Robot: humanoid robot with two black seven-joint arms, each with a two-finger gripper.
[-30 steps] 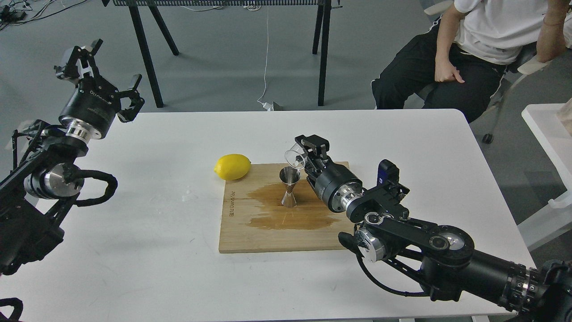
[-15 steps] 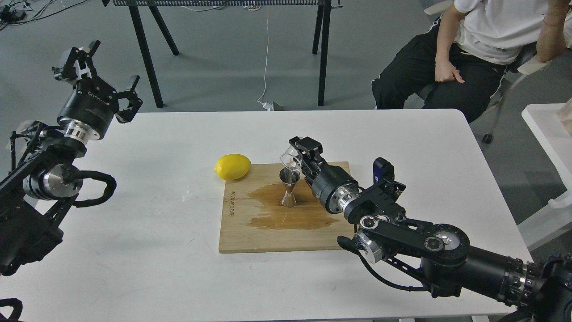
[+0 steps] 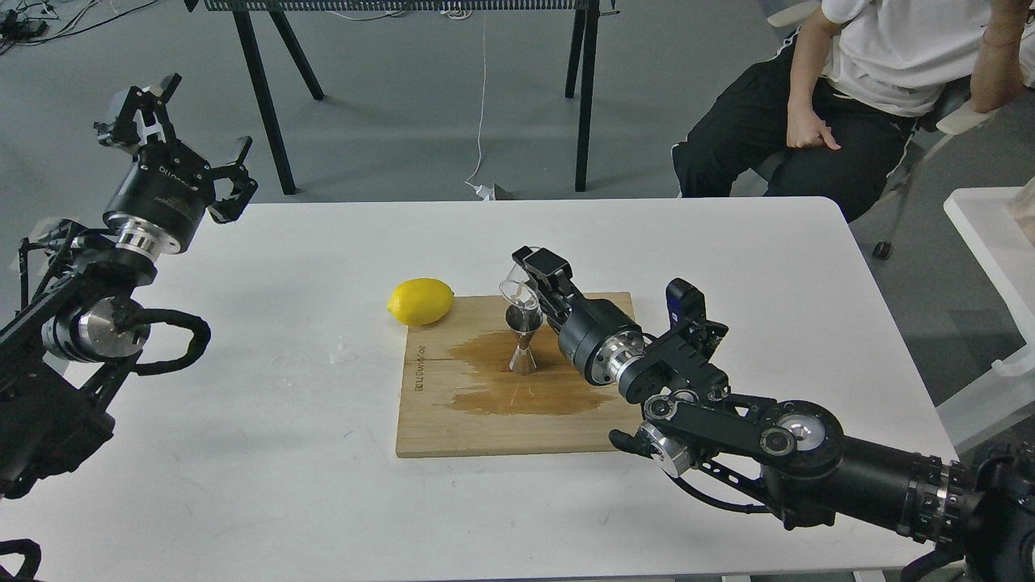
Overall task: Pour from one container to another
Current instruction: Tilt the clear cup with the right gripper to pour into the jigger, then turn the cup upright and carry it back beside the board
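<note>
The steel hourglass jigger (image 3: 524, 341) stands upright on a wooden board (image 3: 453, 420), in the middle of a brown wet stain. My right gripper (image 3: 530, 284) is shut on the small clear glass cup (image 3: 517, 290), which is tipped steeply to the left with its rim just over the jigger's mouth. My left gripper (image 3: 174, 121) is raised off the table's far left corner, open and holding nothing.
A yellow lemon (image 3: 420, 301) lies at the board's back left corner. The white table (image 3: 283, 453) carries a small wet spot (image 3: 344, 353) left of the board. A seated person (image 3: 857, 89) is behind the far right edge; black stand legs (image 3: 267, 105) rise behind the table.
My right gripper moved slightly left with the glass cup, tipping it further until its rim reached the jigger's mouth. The left arm barely shifted.
</note>
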